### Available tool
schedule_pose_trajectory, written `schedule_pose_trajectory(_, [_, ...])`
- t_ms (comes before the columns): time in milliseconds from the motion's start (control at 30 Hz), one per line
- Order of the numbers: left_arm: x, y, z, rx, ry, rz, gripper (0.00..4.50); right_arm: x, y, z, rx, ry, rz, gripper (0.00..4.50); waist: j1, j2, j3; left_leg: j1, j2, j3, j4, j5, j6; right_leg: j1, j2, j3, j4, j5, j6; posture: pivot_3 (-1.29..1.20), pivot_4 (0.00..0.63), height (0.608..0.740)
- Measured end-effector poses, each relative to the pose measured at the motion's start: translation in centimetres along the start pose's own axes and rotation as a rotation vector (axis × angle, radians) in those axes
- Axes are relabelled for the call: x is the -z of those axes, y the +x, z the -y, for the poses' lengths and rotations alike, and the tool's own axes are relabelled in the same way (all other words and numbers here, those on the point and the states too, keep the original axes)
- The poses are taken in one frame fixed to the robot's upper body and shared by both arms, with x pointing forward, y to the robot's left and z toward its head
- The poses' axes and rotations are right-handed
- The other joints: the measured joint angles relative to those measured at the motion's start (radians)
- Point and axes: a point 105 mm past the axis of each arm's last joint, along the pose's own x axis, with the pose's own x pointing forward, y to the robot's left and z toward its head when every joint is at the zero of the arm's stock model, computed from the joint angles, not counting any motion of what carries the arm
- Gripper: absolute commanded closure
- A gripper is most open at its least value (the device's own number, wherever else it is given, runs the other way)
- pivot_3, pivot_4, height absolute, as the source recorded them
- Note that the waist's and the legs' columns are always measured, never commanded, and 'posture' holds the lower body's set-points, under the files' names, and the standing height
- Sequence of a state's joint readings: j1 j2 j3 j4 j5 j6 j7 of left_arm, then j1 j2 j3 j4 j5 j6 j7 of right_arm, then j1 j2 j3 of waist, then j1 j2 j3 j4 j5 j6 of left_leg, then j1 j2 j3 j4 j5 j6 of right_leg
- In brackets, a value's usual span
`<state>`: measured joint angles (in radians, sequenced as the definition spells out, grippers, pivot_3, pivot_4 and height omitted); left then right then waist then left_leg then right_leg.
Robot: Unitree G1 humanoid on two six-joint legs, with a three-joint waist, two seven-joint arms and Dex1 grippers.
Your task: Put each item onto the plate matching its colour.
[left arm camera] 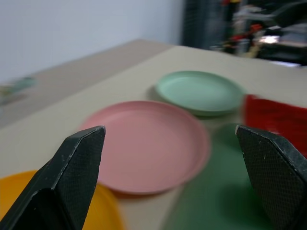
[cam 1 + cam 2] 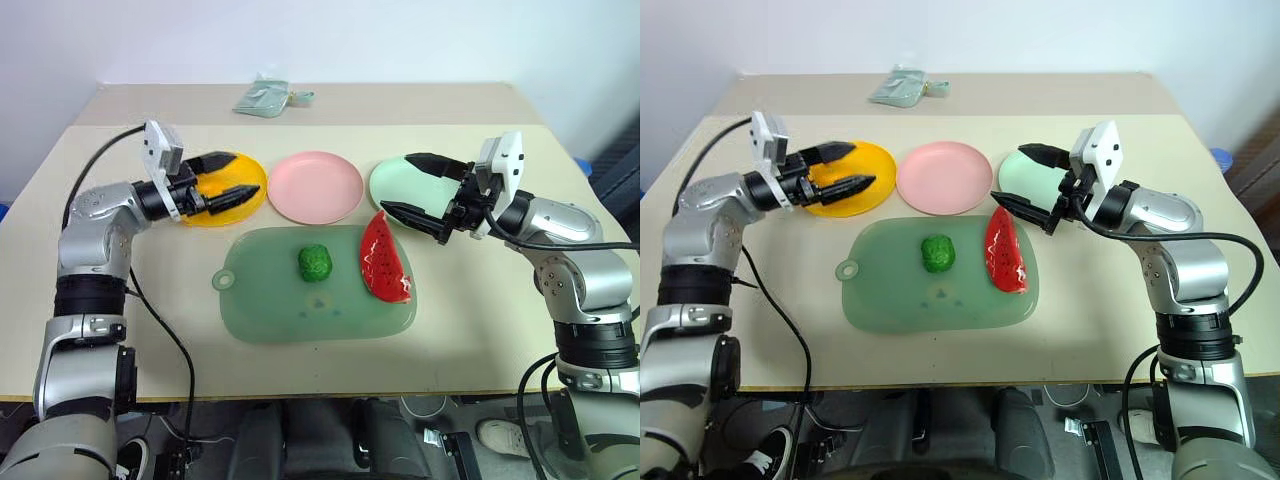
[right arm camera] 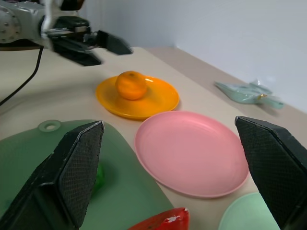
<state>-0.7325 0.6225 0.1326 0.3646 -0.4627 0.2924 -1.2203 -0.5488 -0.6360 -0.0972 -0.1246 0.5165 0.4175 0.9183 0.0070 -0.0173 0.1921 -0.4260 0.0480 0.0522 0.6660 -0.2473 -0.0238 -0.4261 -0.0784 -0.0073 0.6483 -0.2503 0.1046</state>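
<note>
A: Where's everything sitting on the table?

B: The orange is seen on the yellow plate, upper left of the head view. The pink plate is placed just right of it, bare, and the mint plate is found right of that, partly covered by the right tool. Below the plates a green mat is laid out, center frame. The green fruit is seen near the mat's middle, and the watermelon wedge is lying at its right edge, with its tip close to the mint plate.

A: And the tools?

B: The left tool is held over the yellow plate, fingers spread apart, nothing gripped. The right one is spread wide too, nothing held, hovering over the mint plate's lower part. Some pale green packet is spotted at the top center, well apart from the rest.
</note>
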Motion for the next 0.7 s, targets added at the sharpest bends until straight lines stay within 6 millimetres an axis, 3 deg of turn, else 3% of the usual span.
schedule_pose_trajectory(100, [-0.6,-0.2,2.0,0.107,0.016,0.021,0.04,0.4,0.1,0.0,0.016,0.037,-0.045,0.0,0.001,0.0,0.0,0.0,0.0,0.0,0.0,0.0,0.0,0.0,0.0,0.0,0.0,0.0,0.0,0.0,0.15,0.74])
schedule_pose_trajectory(267, [0.7,-1.0,4.6,0.243,0.014,-0.037,0.04,1.5,0.7,0.4,0.107,0.081,-0.212,0.0,-0.002,0.0,0.0,0.0,0.0,0.0,0.0,0.0,0.0,0.0,0.0,0.0,0.0,0.0,-0.001,0.0,0.15,0.74])
schedule_pose_trajectory(400, [0.9,-0.9,4.8,0.251,0.023,-0.045,0.04,2.9,1.5,-1.1,0.135,0.101,-0.377,0.0,0.001,0.0,0.0,0.0,0.0,0.0,0.0,0.0,0.0,0.0,0.0,0.0,0.0,0.0,-0.001,0.0,0.15,0.74])
schedule_pose_trajectory(500, [1.0,-0.8,4.7,0.239,0.036,-0.037,0.04,3.1,1.7,-0.9,0.198,0.203,-0.439,0.0,0.003,0.0,0.0,0.0,0.0,0.0,0.0,0.0,0.0,-0.001,-0.001,0.0,0.0,0.0,-0.001,0.0,0.15,0.74])
schedule_pose_trajectory(600, [1.7,-1.1,4.9,0.229,0.022,-0.043,0.04,2.4,0.9,-0.2,0.277,0.217,-0.512,0.0,0.004,0.0,0.0,-0.001,0.0,0.0,0.0,0.0,0.0,-0.001,-0.001,0.0,-0.001,0.0,-0.001,0.0,0.15,0.74])
schedule_pose_trajectory(700, [2.0,-1.2,4.9,0.224,0.02,-0.044,0.04,3.3,-0.3,0.1,0.342,0.242,-0.623,0.0,0.005,0.0,0.0,-0.001,0.0,0.0,0.0,0.0,0.0,-0.001,-0.001,0.0,-0.001,0.0,-0.001,0.0,0.15,0.74])
